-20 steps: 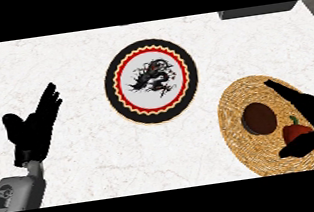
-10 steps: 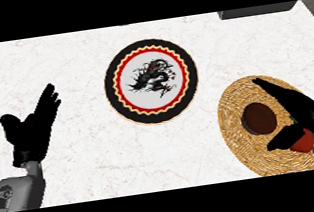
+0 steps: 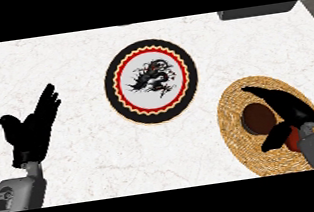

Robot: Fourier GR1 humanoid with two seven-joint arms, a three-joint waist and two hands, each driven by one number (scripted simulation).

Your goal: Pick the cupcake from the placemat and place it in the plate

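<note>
- I have the right hand [image 3: 284, 110] over the woven placemat [image 3: 252, 152] at the near right of the worktop [image 3: 72, 64]; its fingers reach past the far side of the cupcake [image 3: 259, 117] and the thumb hangs on the near side, so it brackets the cake but I cannot see it closed on anything yet.
- The cupcake sits on the placemat, a dark brown round top from this steep angle, partly covered by the hand.
- A reddish round thing [image 3: 293, 138] shows just near the wrist, mostly hidden; I cannot tell what it is.
- The left hand [image 3: 33, 128] rests open, fingers up, at the near left, well apart from everything.
- Risks as I judge them: the hand hides the right edge of the cake, so I could close off-centre and tip it or squash the soft top; the thumb or wrist could also knock the reddish thing beside it.
- The placemat is coiled straw, ridged and light, and it might shift under a sideways push.
- The plate [image 3: 150, 81] lies flat, left of and beyond the placemat, apart from it: glossy white centre with a black dragon figure, red scalloped ring, black rim. A smooth surface; the cake could slide if set down tilted.
- The worktop is pale marble with faint veining.
</note>
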